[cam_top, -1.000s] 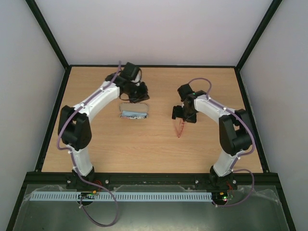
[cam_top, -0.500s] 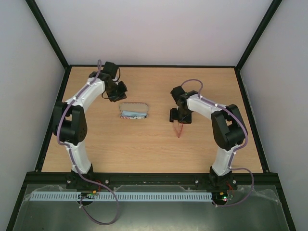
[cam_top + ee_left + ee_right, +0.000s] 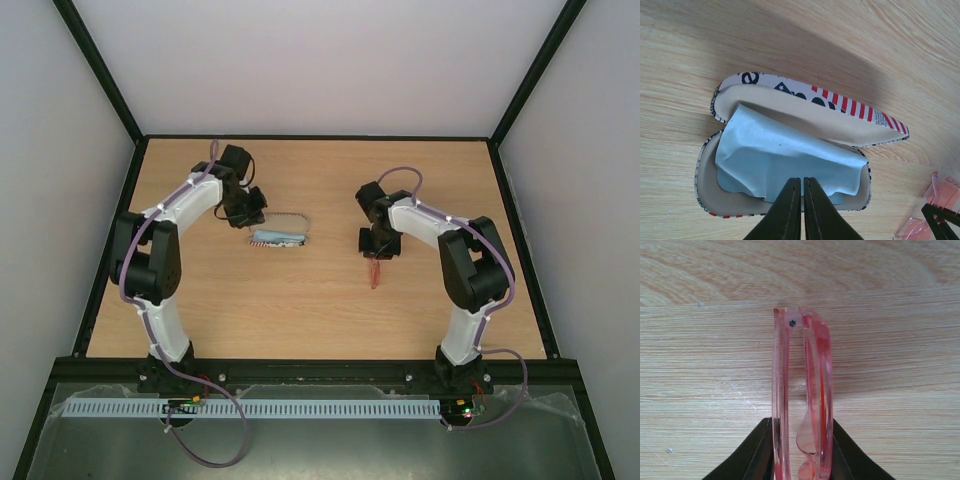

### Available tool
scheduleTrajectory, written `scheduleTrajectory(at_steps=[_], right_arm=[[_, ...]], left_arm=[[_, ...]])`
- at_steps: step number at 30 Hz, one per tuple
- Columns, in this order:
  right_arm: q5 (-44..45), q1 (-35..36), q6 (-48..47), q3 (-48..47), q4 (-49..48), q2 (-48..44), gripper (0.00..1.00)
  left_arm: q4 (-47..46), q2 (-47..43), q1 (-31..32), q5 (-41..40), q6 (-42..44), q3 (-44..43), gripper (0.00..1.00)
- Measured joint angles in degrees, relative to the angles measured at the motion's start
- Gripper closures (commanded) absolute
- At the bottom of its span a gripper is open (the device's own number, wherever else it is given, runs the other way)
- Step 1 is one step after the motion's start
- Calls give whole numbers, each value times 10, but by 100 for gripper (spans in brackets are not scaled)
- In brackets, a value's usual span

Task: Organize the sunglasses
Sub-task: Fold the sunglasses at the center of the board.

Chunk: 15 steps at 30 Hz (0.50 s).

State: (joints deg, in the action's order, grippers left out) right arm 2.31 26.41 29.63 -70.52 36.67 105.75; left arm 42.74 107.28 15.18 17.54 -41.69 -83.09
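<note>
The sunglasses [image 3: 815, 340], folded and red-orange, lie on the wooden table [image 3: 200, 300] right of centre, seen also from above [image 3: 374, 272]. My right gripper [image 3: 801, 426] is shut on them, one black finger pressing each side of the folded frame. The stars-and-stripes case [image 3: 815, 107] lies open left of centre [image 3: 296, 222] with a light-blue cloth [image 3: 785, 155] inside. My left gripper [image 3: 802, 179] is shut, empty, its tips just over the cloth's near edge. In the left wrist view the sunglasses [image 3: 942, 192] show at the bottom right corner.
Black frame rails [image 3: 320, 137] and pale walls enclose the table on three sides. The arm bases stand at the near edge [image 3: 320, 368]. Bare wood lies between the case and the sunglasses.
My right gripper has closed onto the sunglasses. My left arm swung away from the case toward the back left, then came back to the case's left end.
</note>
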Motion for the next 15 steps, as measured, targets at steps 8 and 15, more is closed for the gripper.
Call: scheduleTrajectory(at_steps=[8,15], right_arm=[[5,0,-1,0,8,0,41],[9,0,-2,-4,16,-3,33]], left_arm=[[0,-13,12,-1,0,6,93],[2,-14,56,-9,-3,-5,93]])
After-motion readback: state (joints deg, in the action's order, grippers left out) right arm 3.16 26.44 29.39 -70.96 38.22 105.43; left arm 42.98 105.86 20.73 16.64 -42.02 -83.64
